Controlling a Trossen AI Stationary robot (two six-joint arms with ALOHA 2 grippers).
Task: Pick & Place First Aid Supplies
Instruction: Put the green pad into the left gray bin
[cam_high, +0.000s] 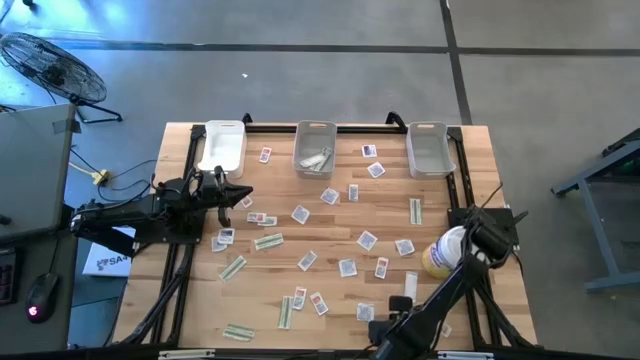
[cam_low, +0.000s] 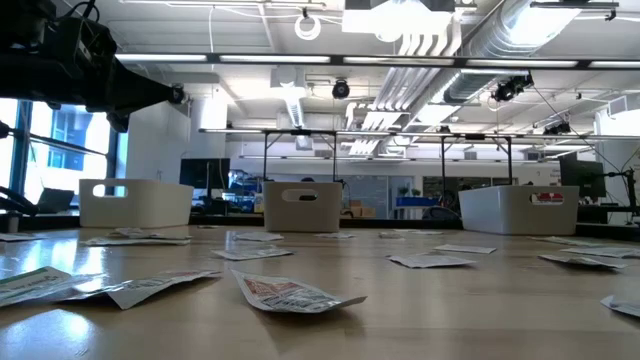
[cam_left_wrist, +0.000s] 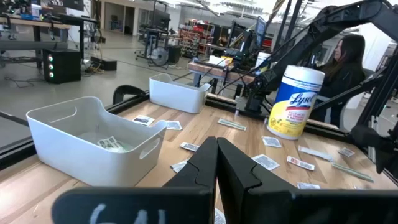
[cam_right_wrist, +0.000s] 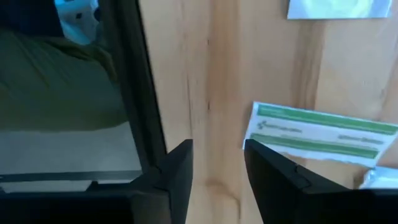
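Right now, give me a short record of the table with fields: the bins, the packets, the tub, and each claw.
bins: three along the far edge; middle bin holds a few packets
packets: many packets scattered flat across the wooden table
tub: white-and-yellow tub near the right side
left claw: left claw shut, empty, above the table's left part
right claw: right claw open, empty, over the table edge beside a green-striped strip

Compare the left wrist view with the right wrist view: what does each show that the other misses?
Only the left wrist view shows the Lysol tub, two white bins and the shut left hand. Only the right wrist view shows the open right hand over bare wood, beside a green-striped strip packet near the table's edge. Both show the wooden tabletop.
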